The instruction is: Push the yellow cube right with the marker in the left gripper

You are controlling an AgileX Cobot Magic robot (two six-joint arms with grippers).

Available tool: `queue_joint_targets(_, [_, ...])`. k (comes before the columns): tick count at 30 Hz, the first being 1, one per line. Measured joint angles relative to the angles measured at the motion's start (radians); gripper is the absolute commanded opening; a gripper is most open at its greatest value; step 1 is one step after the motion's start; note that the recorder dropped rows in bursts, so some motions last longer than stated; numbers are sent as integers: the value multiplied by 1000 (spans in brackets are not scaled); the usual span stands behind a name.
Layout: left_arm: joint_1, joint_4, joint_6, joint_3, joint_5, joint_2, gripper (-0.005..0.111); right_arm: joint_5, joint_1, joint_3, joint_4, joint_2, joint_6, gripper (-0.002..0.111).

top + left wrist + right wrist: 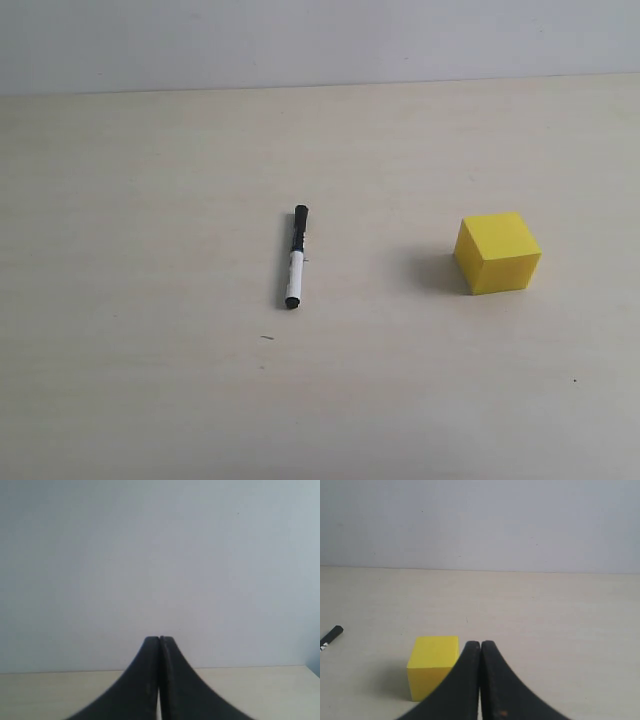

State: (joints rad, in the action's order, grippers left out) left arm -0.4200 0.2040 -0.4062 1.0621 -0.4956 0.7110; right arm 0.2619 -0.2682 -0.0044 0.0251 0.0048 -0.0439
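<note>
The marker (295, 257) lies flat on the pale table (150, 350) near the middle, black cap pointing away, untouched by either gripper. The yellow cube (497, 252) sits to its right, a good gap between them. Neither arm shows in the exterior view. In the left wrist view my left gripper (159, 641) is shut with nothing between its fingers, facing the white wall. My right gripper (480, 644) is shut and empty, with the yellow cube (433, 666) just beyond and to one side of it and the marker's cap (331, 636) at the frame's edge.
A white wall (320, 40) runs along the table's far edge. A small dark speck (267, 338) marks the tabletop below the marker.
</note>
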Motion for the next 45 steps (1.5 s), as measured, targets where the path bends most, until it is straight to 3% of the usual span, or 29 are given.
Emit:
queue_joint_targets(17, [1,0,0,0,0,-215,0,2,0,0,0,0,0,0])
queue_joint_targets(21, [42,0,0,0,0,-223,0,2,0,0,0,0,0,0])
queue_joint_targets(29, [202,0,0,0,0,-230,0,2,0,0,0,0,0,0])
queue_joint_targets(45, [223,0,44,-4,-9,-296,0,2,0,0,0,0,0,0])
